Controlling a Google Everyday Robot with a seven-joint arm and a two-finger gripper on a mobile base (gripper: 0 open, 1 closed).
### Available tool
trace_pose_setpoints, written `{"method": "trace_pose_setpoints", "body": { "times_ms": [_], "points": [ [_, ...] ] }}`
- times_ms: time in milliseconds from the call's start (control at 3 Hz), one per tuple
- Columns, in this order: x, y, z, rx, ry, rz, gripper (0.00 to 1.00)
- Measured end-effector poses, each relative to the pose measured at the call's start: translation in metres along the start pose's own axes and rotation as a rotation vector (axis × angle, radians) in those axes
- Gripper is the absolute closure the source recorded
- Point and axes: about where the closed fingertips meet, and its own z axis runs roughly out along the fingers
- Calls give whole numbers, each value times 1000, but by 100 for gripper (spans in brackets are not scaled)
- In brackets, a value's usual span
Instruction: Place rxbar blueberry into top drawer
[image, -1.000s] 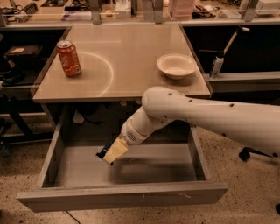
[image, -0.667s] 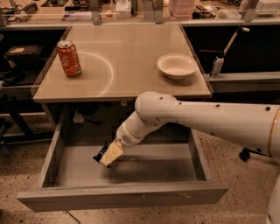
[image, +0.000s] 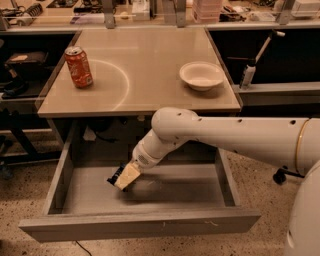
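Hovering low inside the top drawer (image: 180, 194), my gripper (image: 122, 180) is opening around the rxbar blueberry (image: 114, 175) — a dark sliver jutting from its tip, long axis slanted downward — with the drawer's bare bottom just beneath it.

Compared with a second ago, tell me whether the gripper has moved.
Yes, slightly. The gripper has shifted left inside the top drawer, nearer its left wall.

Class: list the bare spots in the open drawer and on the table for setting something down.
Top drawer: the floor right of the gripper, which sits low at left-centre. Table: between soda can and bowl. Crowded only around the gripper.
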Motion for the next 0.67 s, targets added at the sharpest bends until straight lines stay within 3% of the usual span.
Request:
{"method": "trace_pose_setpoints", "body": {
  "times_ms": [667],
  "points": [
    [0,0,0,0,0,0,35]
  ]
}}
